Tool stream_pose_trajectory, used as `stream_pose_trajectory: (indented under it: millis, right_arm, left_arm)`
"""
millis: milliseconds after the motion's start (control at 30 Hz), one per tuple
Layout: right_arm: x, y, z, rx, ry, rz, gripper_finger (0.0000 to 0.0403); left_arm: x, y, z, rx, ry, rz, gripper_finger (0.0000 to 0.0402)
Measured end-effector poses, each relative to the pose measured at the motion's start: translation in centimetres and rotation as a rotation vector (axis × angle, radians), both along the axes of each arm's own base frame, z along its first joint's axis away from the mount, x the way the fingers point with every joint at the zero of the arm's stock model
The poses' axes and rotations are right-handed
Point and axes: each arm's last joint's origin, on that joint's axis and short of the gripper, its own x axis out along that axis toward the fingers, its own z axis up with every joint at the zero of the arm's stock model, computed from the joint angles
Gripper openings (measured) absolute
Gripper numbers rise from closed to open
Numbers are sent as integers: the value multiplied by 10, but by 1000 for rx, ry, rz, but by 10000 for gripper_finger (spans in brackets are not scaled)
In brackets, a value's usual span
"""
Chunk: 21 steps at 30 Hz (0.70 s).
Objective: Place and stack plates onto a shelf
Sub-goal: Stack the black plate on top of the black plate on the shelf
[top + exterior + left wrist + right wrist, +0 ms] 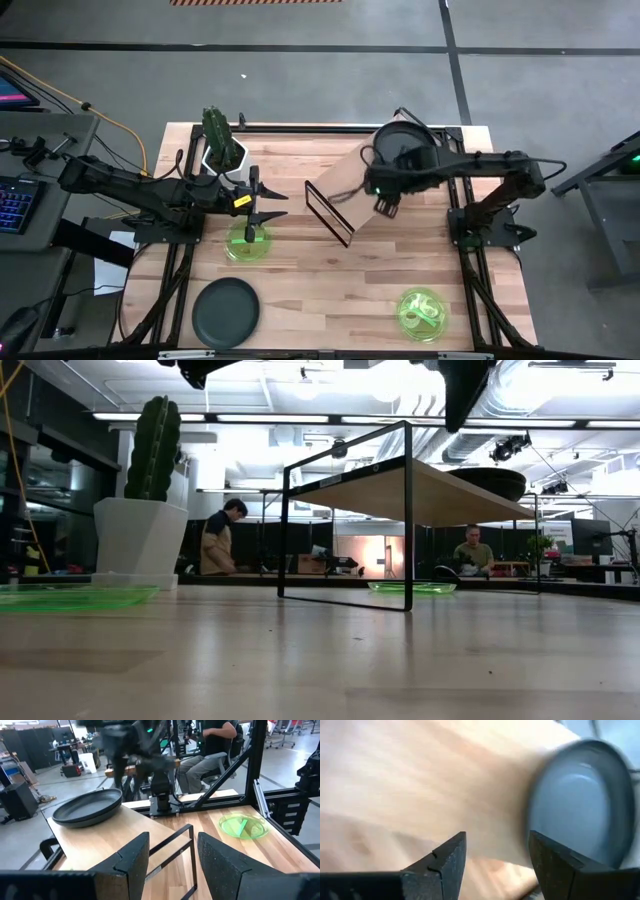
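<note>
Butcher-block table [330, 290] sits mid-frame in our overhead view. We note the shelf [350, 190] at centre, angled, with a dark plate stack [405, 145] on its far right end. Right gripper [385, 205] hovers over the shelf board, fingers spread, nothing between them. Left gripper [268, 203] hangs above a green plate [247, 243] left of the shelf, fingers also spread and empty. We log another dark plate [226, 312] at near left, a second green plate [422, 313] at near right, and a potted cactus [222, 140] at far left.
</note>
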Motion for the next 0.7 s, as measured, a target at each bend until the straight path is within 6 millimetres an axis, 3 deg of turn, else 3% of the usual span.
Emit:
stream_pose_trajectory:
  millis: [367, 700]
  right_arm:
    - [-17, 95, -6, 12, -296, 185, 195]
    - [-39, 138, -31, 19, -387, 193, 195]
  left_arm:
    - [0, -1, -1, -18, 12, -24, 158]
    - [0, -2, 1, 2, -10, -60, 158]
